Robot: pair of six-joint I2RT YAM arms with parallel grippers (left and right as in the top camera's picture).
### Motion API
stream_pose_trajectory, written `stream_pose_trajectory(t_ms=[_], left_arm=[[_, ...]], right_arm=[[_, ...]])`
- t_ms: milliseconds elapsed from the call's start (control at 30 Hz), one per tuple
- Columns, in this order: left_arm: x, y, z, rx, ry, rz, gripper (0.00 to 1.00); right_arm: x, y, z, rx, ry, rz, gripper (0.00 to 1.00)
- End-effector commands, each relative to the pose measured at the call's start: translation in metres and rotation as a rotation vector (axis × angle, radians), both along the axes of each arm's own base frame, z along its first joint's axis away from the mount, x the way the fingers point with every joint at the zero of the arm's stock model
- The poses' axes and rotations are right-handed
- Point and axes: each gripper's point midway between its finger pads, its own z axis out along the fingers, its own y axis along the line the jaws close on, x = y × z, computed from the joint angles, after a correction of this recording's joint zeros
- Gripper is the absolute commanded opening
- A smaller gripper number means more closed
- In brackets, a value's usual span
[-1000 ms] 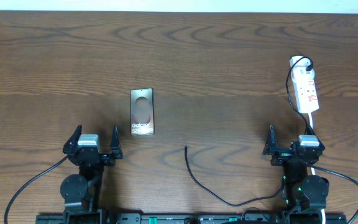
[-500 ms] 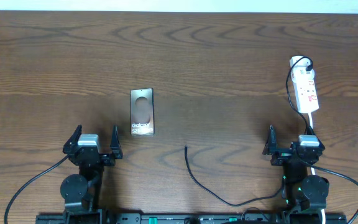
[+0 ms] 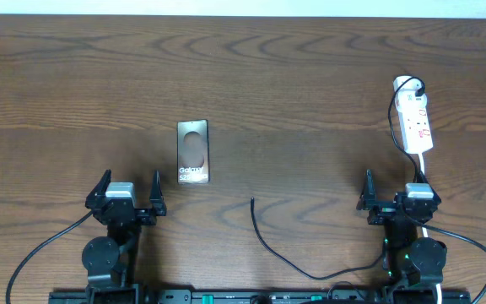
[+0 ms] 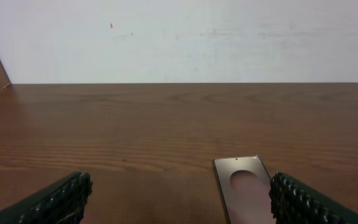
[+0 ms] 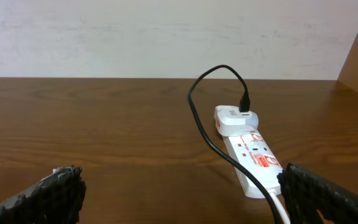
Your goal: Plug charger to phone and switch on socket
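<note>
Phone [image 3: 192,152] flat on table [image 3: 294,76], left of centre. Socket [image 3: 415,125] at far right, well apart. Charger [image 3: 253,211] free end lies between them, toward near edge.

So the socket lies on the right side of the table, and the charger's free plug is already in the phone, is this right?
No. The socket is on the right side of the table, but the charger's free plug lies apart from the phone, as the overhead view shows.
</note>
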Motion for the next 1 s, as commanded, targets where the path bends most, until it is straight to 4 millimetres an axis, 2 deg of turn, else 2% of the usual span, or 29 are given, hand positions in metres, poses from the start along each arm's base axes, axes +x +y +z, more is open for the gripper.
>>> stream_pose_trajectory(t_ms=[0, 433, 700, 900, 967], left_arm=[[-0.001, -0.002, -0.015, -0.001, 0.050, -0.010, 0.93], [-0.002, -0.002, -0.010, -0.002, 0.047, -0.010, 0.93], [0.001, -0.002, 0.022, -0.003, 0.057, -0.010, 0.93], [0.022, -0.001, 0.061, -0.024, 0.128, -0.008, 0.94], [0.037, 0.000, 0.074, -0.070, 0.175, -0.001, 0.93]], right_arm=[[0.000, -0.001, -0.002, 0.013, 0.006, -0.005, 0.99], [0.000, -0.001, -0.002, 0.014, 0.006, -0.005, 0.99], [0.000, -0.001, -0.002, 0.014, 0.006, -0.005, 0.99], [0.000, -0.001, -0.002, 0.013, 0.006, -0.005, 0.99], [0.000, -0.001, -0.002, 0.014, 0.006, -0.005, 0.99]])
